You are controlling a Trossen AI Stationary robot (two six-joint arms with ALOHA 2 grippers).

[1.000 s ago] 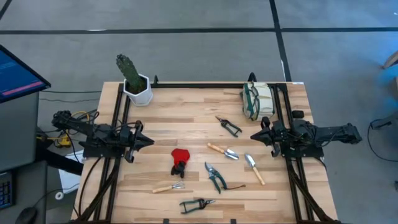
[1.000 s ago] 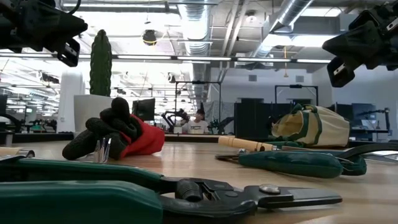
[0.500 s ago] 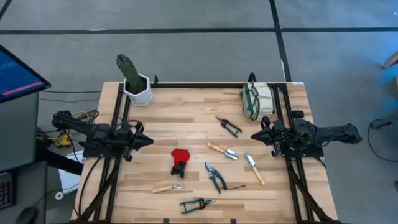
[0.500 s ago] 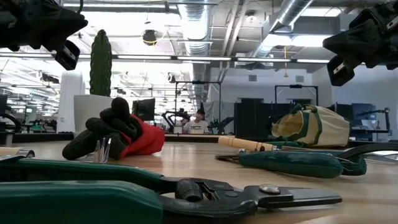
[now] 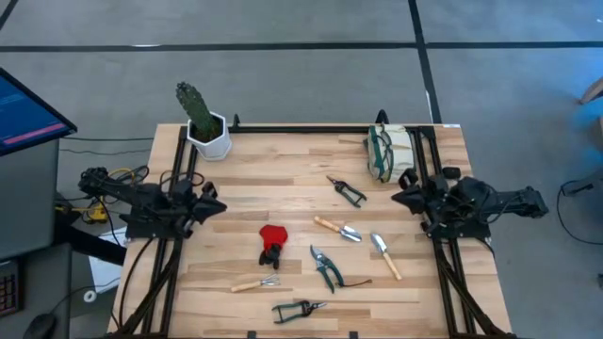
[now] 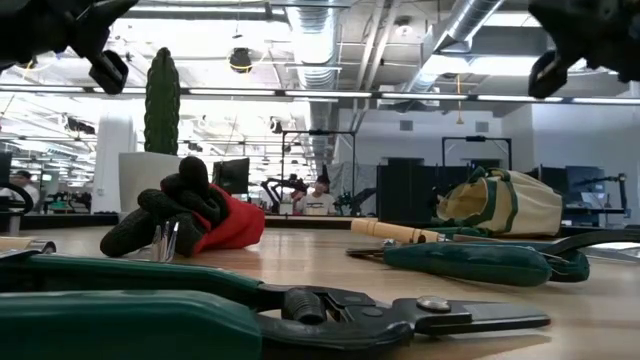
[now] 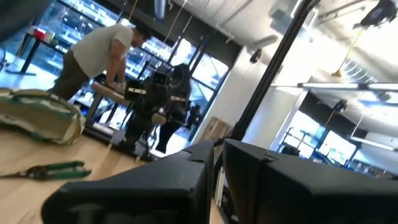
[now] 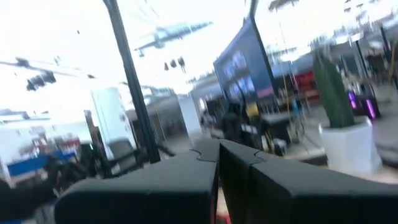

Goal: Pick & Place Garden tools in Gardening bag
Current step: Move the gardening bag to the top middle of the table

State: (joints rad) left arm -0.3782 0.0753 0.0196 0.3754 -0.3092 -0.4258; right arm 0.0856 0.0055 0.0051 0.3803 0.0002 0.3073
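The left gripper (image 5: 215, 207) hangs above the left side of the table (image 5: 283, 160), its fingers together and empty. Behind it, at the far left corner, stands a cactus (image 5: 193, 106) in a white pot (image 5: 211, 139).

Toward the middle lies a red-and-black glove (image 5: 272, 244), with a small wooden-handled rake (image 5: 254, 283) just nearer and green-handled shears (image 5: 298, 307) at the near edge. Right of the glove lie a second pair of green shears (image 5: 325, 267), a wooden-handled trowel (image 5: 337, 229) and another trowel (image 5: 385, 255); dark pruning shears (image 5: 347, 190) sit farther back. All tools lie on the wood, none held.

The gardening bag (image 5: 390, 151), beige with green trim, lies on its side at the far right corner. The right gripper (image 5: 398, 199) hovers just near of it, fingers closed together on nothing.

A person (image 7: 99, 53) leans over a bench in the room beyond.
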